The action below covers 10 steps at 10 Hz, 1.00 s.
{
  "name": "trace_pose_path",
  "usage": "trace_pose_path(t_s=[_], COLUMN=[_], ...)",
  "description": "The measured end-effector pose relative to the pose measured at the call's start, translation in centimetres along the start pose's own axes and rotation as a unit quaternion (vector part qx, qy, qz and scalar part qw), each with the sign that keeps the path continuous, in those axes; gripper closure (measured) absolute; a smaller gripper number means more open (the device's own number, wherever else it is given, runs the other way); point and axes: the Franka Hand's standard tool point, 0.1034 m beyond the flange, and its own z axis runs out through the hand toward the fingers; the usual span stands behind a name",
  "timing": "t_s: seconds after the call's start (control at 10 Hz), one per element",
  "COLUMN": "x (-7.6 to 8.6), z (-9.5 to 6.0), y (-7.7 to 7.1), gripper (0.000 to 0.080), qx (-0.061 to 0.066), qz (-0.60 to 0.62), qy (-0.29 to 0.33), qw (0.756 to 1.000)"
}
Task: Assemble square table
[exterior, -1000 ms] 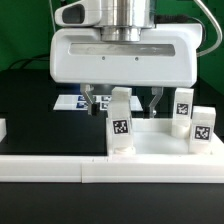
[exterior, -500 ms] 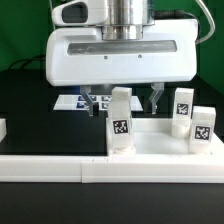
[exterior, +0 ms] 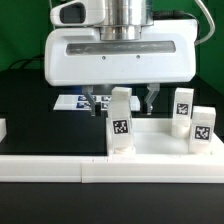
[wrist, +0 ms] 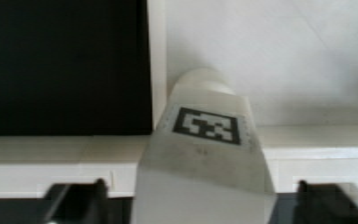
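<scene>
White plastic leg [exterior: 120,122] stands upright between the gripper [exterior: 122,100] fingers, whose jaws are spread with a gap either side. It rises from the square table [exterior: 150,139] slab's corner; 2 more legs [exterior: 184,108] stand at 3 o'clock.

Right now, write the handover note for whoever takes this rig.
End effector: open, straddling the nearest upright leg, fingers on either side; contact cannot be confirmed.
Parts: that leg stands on the square tabletop behind the border wall. Two more legs stand at the exterior view's right. Marker board lies behind.
Done: three legs appear upright on the tabletop; seating unclear.
Left: fourth leg, not identified in view; confirm each joint.
</scene>
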Motion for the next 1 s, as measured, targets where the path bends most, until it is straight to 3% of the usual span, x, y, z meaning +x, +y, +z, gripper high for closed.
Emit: trace_pose_path(t_s=[0.1,0.2,0.4,0.5,0.7,1.0], x=[0.01,0.0,0.08,0.1,-0.15,-0.65], z=[-0.01,0.01,0.05,0.14,0.2,0.24], y=[-0.04,-0.06,-0.17,-0.34,-0.14,-0.29], gripper=[0.0374,0.0508,0.0508,0.0508,0.0508,0.0508], qx=[0.001,0.001,0.002,0.0,-0.001,0.027], qz=[0.042,0.088,0.186,0.266,0.439,0.667], qy=[0.0,0.0,0.003,0.013,0.018,0.006], qw=[0.999,0.996,0.983,0.964,0.898,0.744])
